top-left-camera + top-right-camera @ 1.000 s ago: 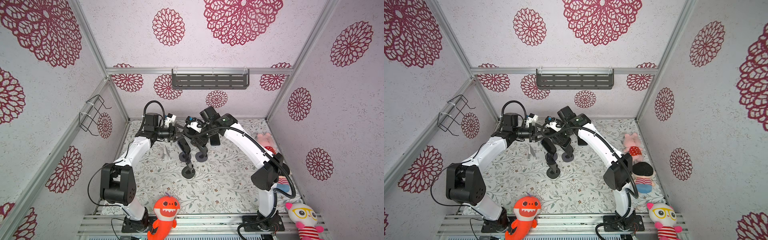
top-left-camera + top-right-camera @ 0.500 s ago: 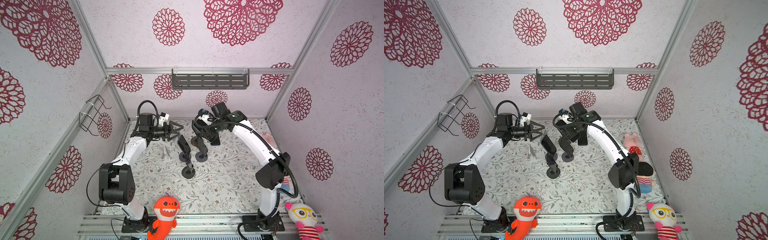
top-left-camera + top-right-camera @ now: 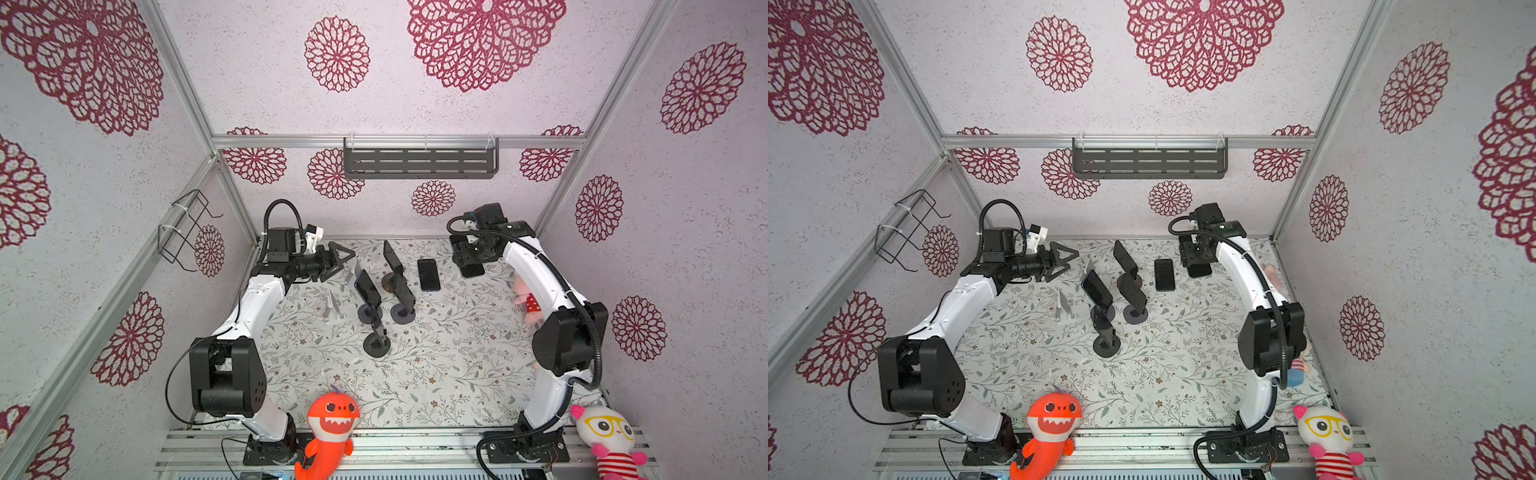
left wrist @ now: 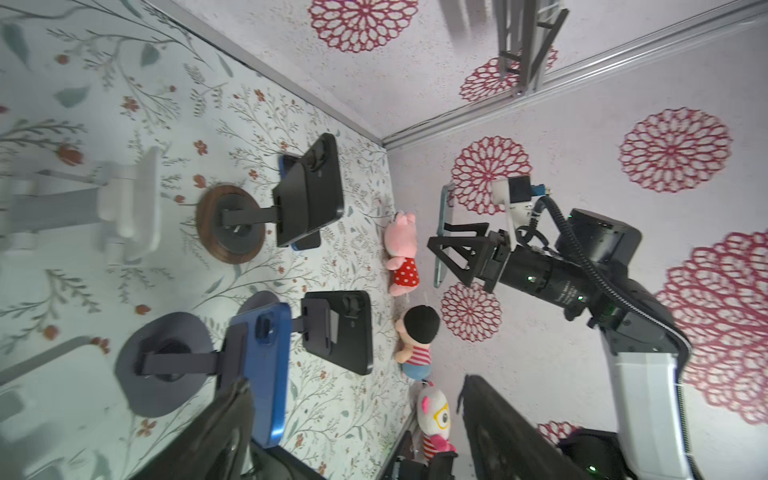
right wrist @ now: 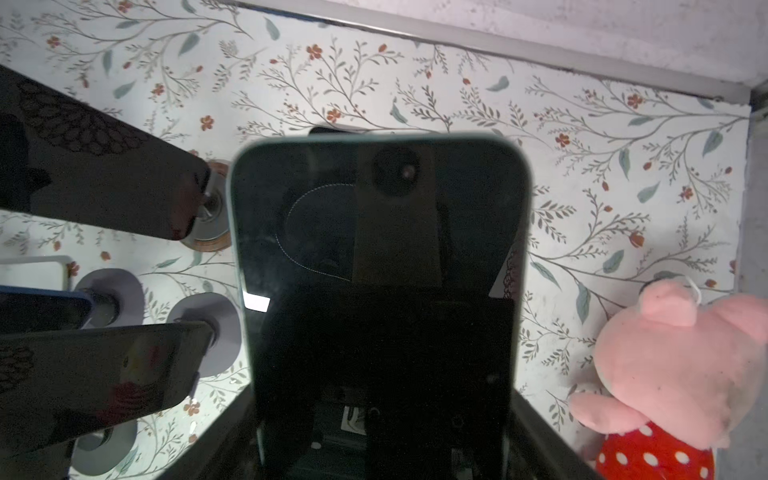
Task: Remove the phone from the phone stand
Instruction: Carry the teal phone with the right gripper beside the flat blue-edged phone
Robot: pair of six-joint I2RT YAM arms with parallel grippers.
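The floral table (image 3: 436, 374) fills the floor of the booth, and the two white arms curve in from its near edge towards the back wall. The left gripper (image 3: 343, 265) hangs over the far left of the table with its fingers (image 4: 230, 419) spread wide and nothing between them. The right gripper (image 3: 469, 259) is up near the far right corner, its fingers closed on the sides of the phone (image 5: 380, 232). From where I stand the phone is clear of every stand, raised above the table with its dark screen facing the wrist camera. A cluster of stands sits mid-table between the arms. The wooden-based stand (image 3: 390, 283), a grey-based stand (image 3: 402, 316) and another holding a blue phone (image 3: 368, 289) each carry a handset. A bare black stand (image 3: 376, 345) is nearer the front, and a white stand (image 3: 338, 311) sits to their left. A second dark phone (image 3: 429, 274) lies flat on the table just beside the cluster. An orange shark plush (image 3: 332, 419) sits at the front rail, and a pink pig plush (image 5: 673, 357) lies by the right wall.
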